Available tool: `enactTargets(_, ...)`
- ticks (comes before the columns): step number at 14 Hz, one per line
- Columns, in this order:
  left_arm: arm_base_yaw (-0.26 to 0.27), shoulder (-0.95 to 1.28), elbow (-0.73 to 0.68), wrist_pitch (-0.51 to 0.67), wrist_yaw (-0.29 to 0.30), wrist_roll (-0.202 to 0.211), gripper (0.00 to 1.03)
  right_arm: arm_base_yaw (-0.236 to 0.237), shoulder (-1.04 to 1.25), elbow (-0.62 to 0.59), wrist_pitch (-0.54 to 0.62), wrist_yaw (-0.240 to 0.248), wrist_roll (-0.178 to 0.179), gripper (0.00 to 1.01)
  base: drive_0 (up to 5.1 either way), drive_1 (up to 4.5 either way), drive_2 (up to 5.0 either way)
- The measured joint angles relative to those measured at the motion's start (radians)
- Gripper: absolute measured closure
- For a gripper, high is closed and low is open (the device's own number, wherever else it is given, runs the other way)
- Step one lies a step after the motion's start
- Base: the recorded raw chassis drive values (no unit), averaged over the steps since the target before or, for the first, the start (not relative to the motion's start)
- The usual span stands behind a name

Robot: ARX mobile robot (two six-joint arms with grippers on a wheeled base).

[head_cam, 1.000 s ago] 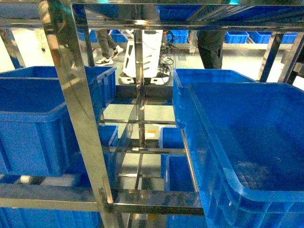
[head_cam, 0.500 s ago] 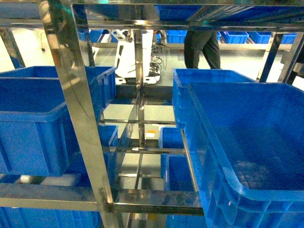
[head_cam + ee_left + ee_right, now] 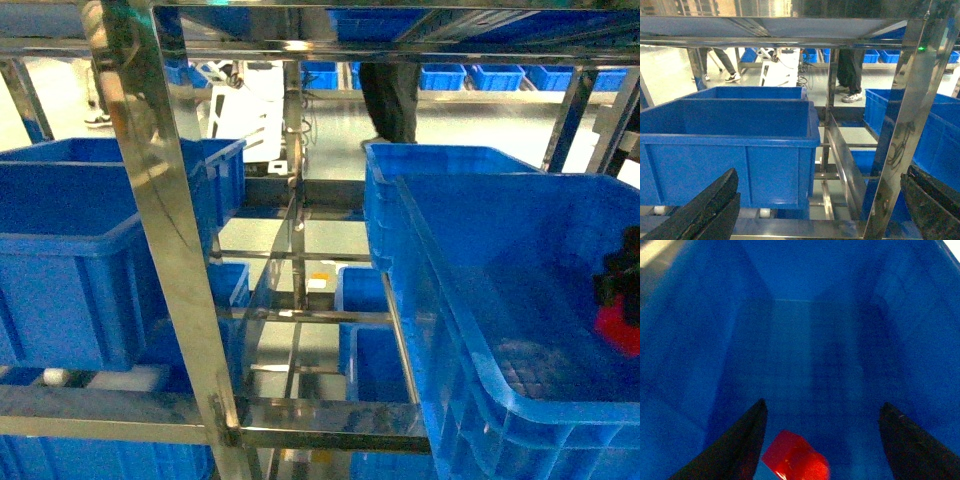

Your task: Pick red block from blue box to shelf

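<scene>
- My head camera faces the shelf (image 3: 150, 250), a shiny steel rack whose square upright fills the left of the view, with blue ribbed crates (image 3: 70, 250) on its rails.
- On the right sits a large blue crate (image 3: 480, 300); my right pincer (image 3: 618, 285) shows as a dark shape at the far right edge, inside that crate, with a red blur just below it.
- My right wrist camera looks down into the crate: the red block (image 3: 796, 459) is in the air above its floor (glossy, tilted cornerwise) between the two dark fingers (image 3: 740, 440), nearer the left one. The pincer is spread wide and is not touching the block.
- My left wrist camera looks level at the rack; the left pincer (image 3: 815, 210) is spread wide with nothing in it, its fingers at the bottom corners.
- People's legs (image 3: 850, 75) stand on the floor beyond the rack.
</scene>
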Motion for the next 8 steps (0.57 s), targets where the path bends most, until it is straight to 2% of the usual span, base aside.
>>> enactTargets(1,0.000,0.000,0.000,0.000,0.000,0.000,0.05,0.004,0.076,0.027,0.012,0.033,0.014,0.32,0.0,0.00,0.0)
enactTargets(2,0.000,0.000,0.000,0.000,0.000,0.000,0.05,0.005,0.096,0.029,0.028,0.059,0.014,0.19,0.0,0.00,0.0)
enactTargets(3,0.000,0.000,0.000,0.000,0.001,0.000,0.05,0.005,0.064,0.018,0.051,0.069,0.013,0.08,0.0,0.00,0.0)
enactTargets(4,0.000,0.000,0.000,0.000,0.000,0.000,0.05,0.012,-0.021,-0.019,0.082,0.101,0.001,0.01,0.0,0.00,0.0)
enactTargets(5,0.000,0.000,0.000,0.000,0.000,0.000,0.05,0.013,-0.130,-0.075,0.076,0.126,-0.011,0.04,0.0,0.00,0.0)
enactTargets(6,0.000,0.000,0.000,0.000,0.000,0.000,0.05,0.033,-0.241,-0.157,0.086,0.158,-0.041,0.03,0.0,0.00,0.0)
enactTargets(7,0.000,0.000,0.000,0.000,0.000,0.000,0.05,0.030,-0.335,-0.259,0.163,0.134,-0.045,0.06,0.0,0.00,0.0)
enactTargets(8,0.000,0.000,0.000,-0.001,0.000,0.000,0.05,-0.005,-0.359,-0.342,0.372,0.029,-0.029,0.18,0.0,0.00,0.0)
